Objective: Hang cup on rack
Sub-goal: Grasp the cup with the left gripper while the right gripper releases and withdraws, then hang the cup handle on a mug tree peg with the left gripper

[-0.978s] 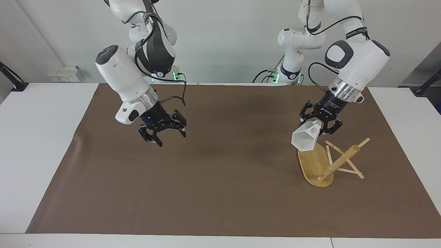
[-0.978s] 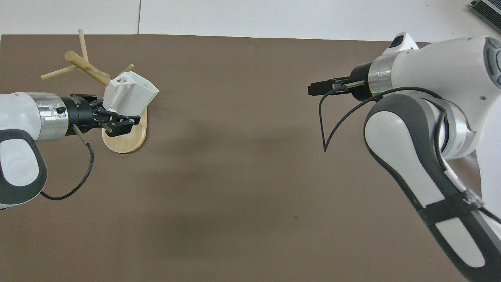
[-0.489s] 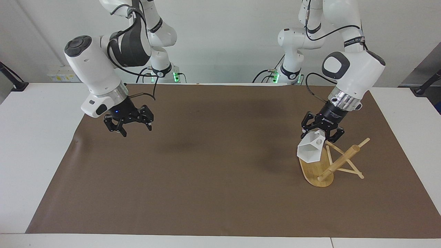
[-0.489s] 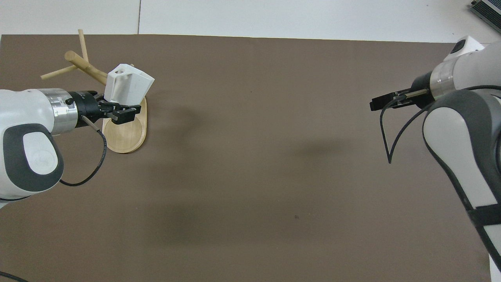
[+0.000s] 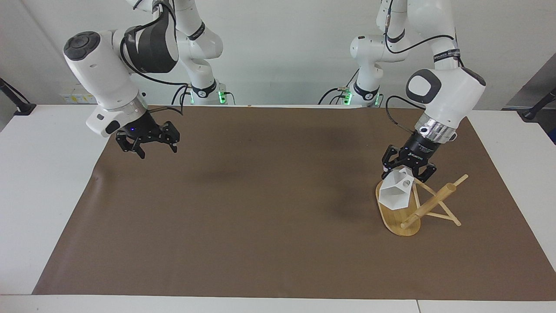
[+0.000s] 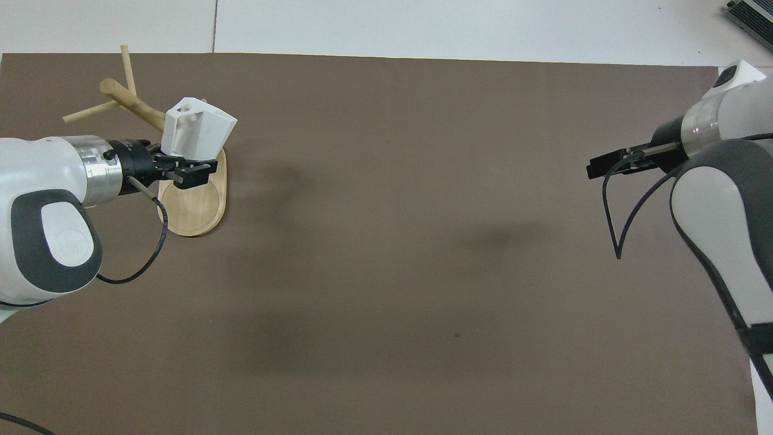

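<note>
The white faceted cup (image 5: pixel 394 194) hangs tilted in my left gripper (image 5: pixel 408 170), which is shut on its handle end. The cup's open mouth faces away from the robots. It is just above the oval base of the bamboo rack (image 5: pixel 398 219), close beside the round post (image 5: pixel 430 203) and a thin peg. In the overhead view the cup (image 6: pixel 202 128) covers the farther end of the rack's base (image 6: pixel 194 212), with the left gripper (image 6: pixel 188 169) beside it. My right gripper (image 5: pixel 150 145) is open and empty, up over the mat at the right arm's end; it also shows in the overhead view (image 6: pixel 604 167).
A brown mat (image 5: pixel 260 217) covers most of the white table (image 5: pixel 43 174). The rack's pegs (image 5: pixel 443 215) stick out toward the left arm's end of the table. A black cable (image 6: pixel 613 217) loops under the right wrist.
My left gripper has lowered the cup toward the rack's base and post. My right gripper has drawn back toward the right arm's end of the table and stayed open.
</note>
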{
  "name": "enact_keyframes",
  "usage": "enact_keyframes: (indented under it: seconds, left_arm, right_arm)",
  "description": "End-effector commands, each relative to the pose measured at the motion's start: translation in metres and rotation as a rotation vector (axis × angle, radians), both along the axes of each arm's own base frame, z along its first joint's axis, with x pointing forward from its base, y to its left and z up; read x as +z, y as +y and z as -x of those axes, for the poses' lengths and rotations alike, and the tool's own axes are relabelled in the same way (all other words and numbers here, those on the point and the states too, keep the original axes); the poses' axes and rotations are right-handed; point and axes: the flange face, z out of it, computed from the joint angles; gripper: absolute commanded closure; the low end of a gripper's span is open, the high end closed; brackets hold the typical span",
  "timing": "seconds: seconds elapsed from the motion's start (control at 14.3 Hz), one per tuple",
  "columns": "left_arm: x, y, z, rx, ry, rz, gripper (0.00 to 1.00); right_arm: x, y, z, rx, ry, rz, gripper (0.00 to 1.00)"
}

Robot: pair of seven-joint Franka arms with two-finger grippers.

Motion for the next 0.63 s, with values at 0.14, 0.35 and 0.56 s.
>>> enact_keyframes:
  seconds: [0.14,0.35,0.56]
  left_arm:
    - [0.004,0.004,-0.004,0.030,-0.007,-0.002,1.00]
    - [0.005,0.000,-0.004,0.027,0.002,0.002,1.00]
    - [0.008,-0.006,-0.004,0.011,0.016,0.008,1.00]
  right_arm:
    - [0.023,-0.014,0.012,-0.038,0.053,0.021,0.00]
    - [0.037,-0.012,0.018,-0.056,0.054,0.023,0.00]
    - [0.051,-0.022,0.021,-0.089,0.045,0.025,0.00]
